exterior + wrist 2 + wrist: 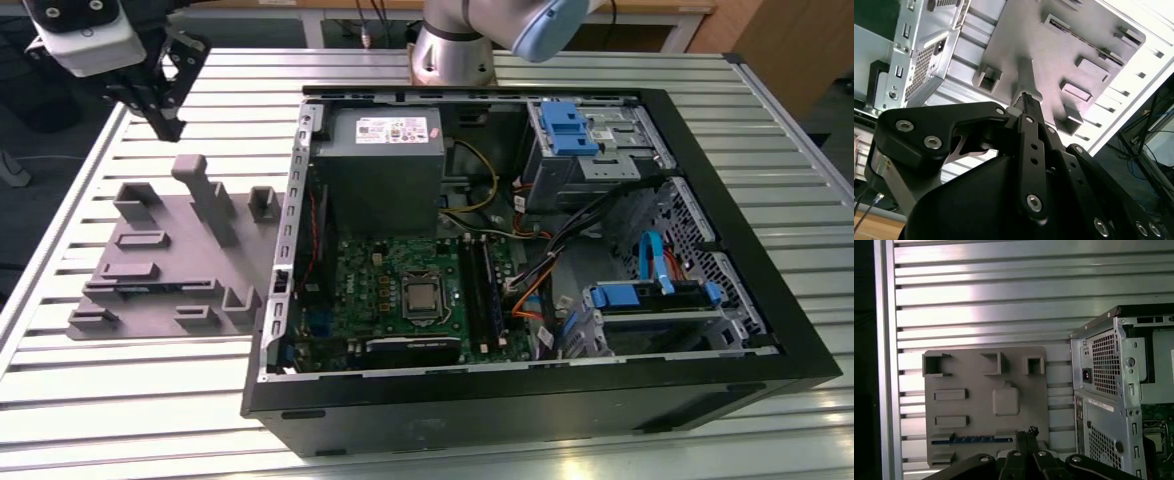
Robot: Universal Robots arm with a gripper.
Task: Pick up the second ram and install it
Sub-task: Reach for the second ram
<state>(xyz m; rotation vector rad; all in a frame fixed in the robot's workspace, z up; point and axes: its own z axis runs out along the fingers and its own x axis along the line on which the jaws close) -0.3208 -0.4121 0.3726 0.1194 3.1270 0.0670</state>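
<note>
Gripper (170, 130) hangs at approx. 10 o'clock in the exterior view, above the far end of the grey holder plate (160, 280) and clear of it. Its fingers are pressed together w/ nothing between them; in both wrist views the tips (1026, 434) (1026, 98) meet as one narrow black point.

Second ram (971, 440) stands on edge in a thin slot of the holder plate (984, 405), seen in the first wrist view as a dark bluish strip. Fingertips are high up by the plate's tall post, not touching.

Plate lies flat on the slatted alu table (667, 70) at 9 o'clock in the exterior view, just beside the open PC case (694, 370), which takes up centre to 3 o'clock. Inside the case: grey power supply (378, 165) towards 12 o'clock, green motherboard (387, 290) below it w/ long black slots (478, 290) running 12-to-6. Arm base (451, 50) stands at 12 o'clock behind the case.
</note>
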